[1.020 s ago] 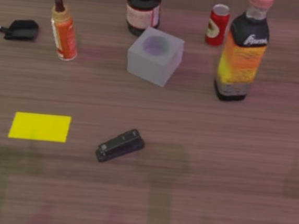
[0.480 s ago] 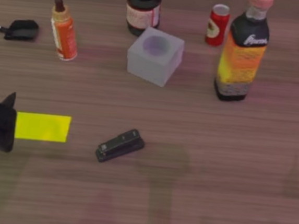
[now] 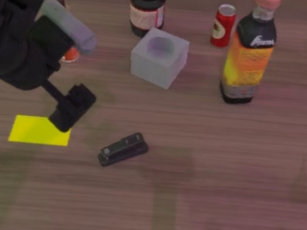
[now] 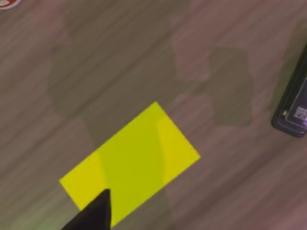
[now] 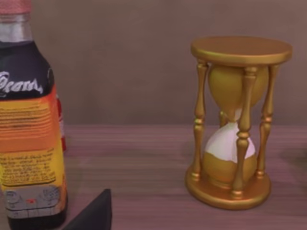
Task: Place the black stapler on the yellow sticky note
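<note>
white script, perhaps "Ceans", on tall bottle [image 5: 29,124]

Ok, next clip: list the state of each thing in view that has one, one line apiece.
black stapler: lying flat on the table, untouched, off the note.
yellow sticky note: flat, bare, one corner hidden under the left gripper.
left gripper: above the note's right end, holding nothing.
grey cube: resting flat on the table.
orange-labelled bottle: upright, capped.
red can: upright.
dark jar: upright.
hourglass: upright, white sand in lower bulb.
</note>
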Tool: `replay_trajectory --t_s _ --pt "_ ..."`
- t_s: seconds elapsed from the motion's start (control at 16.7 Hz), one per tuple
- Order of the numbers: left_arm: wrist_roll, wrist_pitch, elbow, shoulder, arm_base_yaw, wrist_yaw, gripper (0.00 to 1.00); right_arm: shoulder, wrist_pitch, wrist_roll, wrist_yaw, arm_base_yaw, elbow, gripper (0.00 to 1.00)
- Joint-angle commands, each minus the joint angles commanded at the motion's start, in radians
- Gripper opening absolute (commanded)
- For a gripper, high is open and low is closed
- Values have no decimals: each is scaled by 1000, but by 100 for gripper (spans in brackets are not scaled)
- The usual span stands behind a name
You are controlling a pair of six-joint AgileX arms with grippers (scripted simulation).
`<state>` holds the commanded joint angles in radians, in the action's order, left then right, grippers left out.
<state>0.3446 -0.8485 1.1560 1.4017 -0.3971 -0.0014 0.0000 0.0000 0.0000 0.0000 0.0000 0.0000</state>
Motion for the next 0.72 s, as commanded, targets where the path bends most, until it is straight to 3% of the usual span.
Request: replay_trajectory --t_s 0.36,0.72 --pt "113 -277 392 464 -132 1 100 0 0 0 0 0 0 100" --pt "161 -388 565 652 -188 1 100 0 0 0 0 0 0 100"
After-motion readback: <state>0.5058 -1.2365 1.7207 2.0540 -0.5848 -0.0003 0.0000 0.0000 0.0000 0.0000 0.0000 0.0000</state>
